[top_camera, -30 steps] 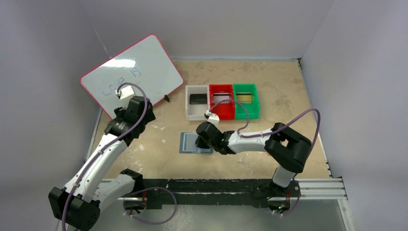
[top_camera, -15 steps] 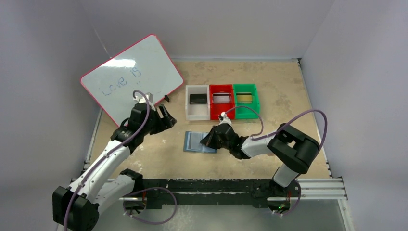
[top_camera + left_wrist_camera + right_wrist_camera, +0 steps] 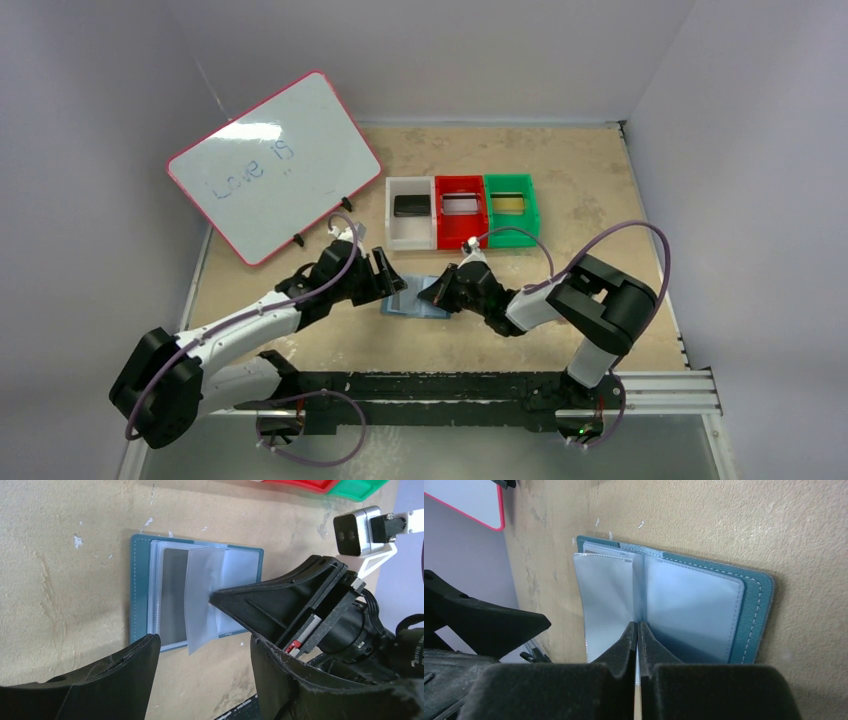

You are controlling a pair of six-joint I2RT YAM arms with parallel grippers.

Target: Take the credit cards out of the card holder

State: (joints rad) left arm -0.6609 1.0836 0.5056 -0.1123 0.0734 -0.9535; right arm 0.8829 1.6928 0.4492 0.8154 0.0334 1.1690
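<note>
Grey walls (image 3: 450,50) are boxing in the tan table (image 3: 600,180). Toward its near edge the card holder (image 3: 408,302) is lying open, the right gripper (image 3: 637,627) pinching its clear sleeve (image 3: 205,595), the left gripper (image 3: 392,282) gaping just beside.

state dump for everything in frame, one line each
card holder: open, lying flat
clear sleeve: raised, pinched by the right gripper
right gripper: shut on clear sleeve
left gripper: open, holding nothing
white bin: holds black card
red bin: holds silvery card
green bin: holds gold card
whiteboard: propped, tilted, "Love is" written
</note>
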